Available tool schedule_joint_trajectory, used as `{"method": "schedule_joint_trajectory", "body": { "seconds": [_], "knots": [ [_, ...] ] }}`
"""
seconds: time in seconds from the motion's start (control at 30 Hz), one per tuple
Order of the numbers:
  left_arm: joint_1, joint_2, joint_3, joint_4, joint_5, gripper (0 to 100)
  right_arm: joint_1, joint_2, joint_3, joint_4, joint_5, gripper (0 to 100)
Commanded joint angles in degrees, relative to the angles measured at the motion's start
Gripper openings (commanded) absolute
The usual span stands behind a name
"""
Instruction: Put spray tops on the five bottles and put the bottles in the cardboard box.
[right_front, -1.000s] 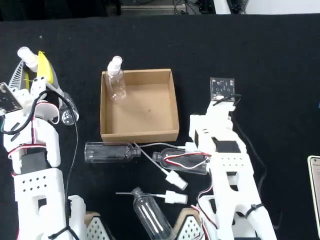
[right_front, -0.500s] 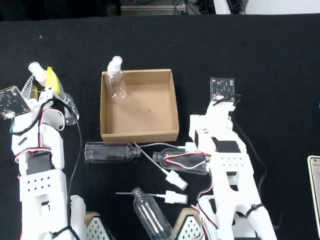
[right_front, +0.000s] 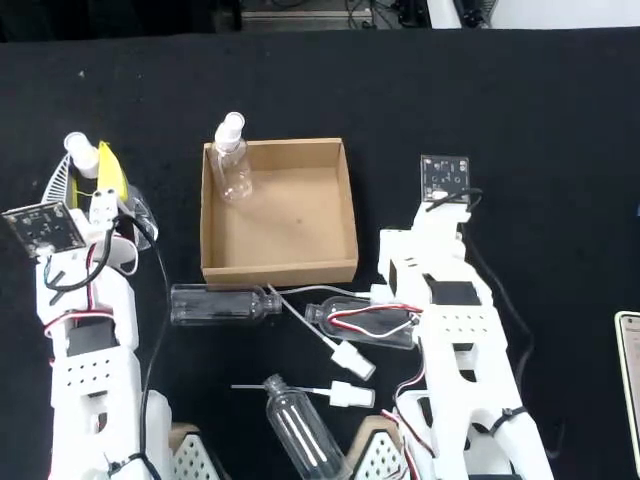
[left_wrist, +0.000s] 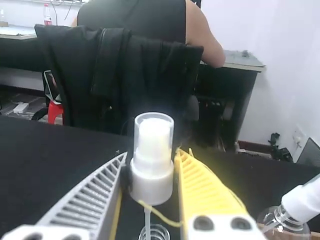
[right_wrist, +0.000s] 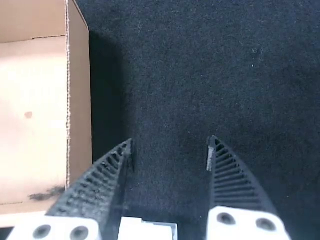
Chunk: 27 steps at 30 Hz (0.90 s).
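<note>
My left gripper (right_front: 82, 162) is left of the cardboard box (right_front: 280, 270), shut on a white spray top (left_wrist: 151, 157) held between the grey and yellow fingers. The top's tube runs down to the neck of a clear bottle (right_front: 140, 222) below it. One bottle with a spray top (right_front: 232, 165) stands in the box's far left corner. My right gripper (right_wrist: 170, 145) is open over black cloth beside the box's right wall (right_wrist: 77, 100). Three topless bottles lie near the box: one (right_front: 220, 304) in front of it, one (right_front: 360, 322) partly under the right arm, one (right_front: 300, 425) nearest.
Three loose spray tops (right_front: 352, 360) (right_front: 352, 394) lie between the lying bottles. A flat light object (right_front: 630, 370) sits at the table's right edge. Black cloth lies bare beyond and to the right of the box.
The left arm has come down a little, turning its wrist, with the spray top and bottle still in its grip. The right arm has not moved.
</note>
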<state>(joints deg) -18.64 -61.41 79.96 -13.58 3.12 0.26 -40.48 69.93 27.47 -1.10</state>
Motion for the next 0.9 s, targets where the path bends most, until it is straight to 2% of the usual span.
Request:
{"method": "schedule_joint_trajectory", "body": {
  "seconds": [0.0, 0.63, 0.87],
  "knots": [
    [0.6, 0.0, -0.7, -1.4, -0.6, 13, 1.0, -3.0, -0.4, -1.4, 0.2, 20.8],
    [1.3, 0.0, 0.7, -1.4, -0.7, 13, 1.0, -3.0, -0.7, -1.1, 0.2, 20.8],
    [1.5, 0.1, 1.3, -1.3, -0.7, 13, -3.0, -3.0, -0.7, -1.0, 0.2, 20.8]
  ]
}}
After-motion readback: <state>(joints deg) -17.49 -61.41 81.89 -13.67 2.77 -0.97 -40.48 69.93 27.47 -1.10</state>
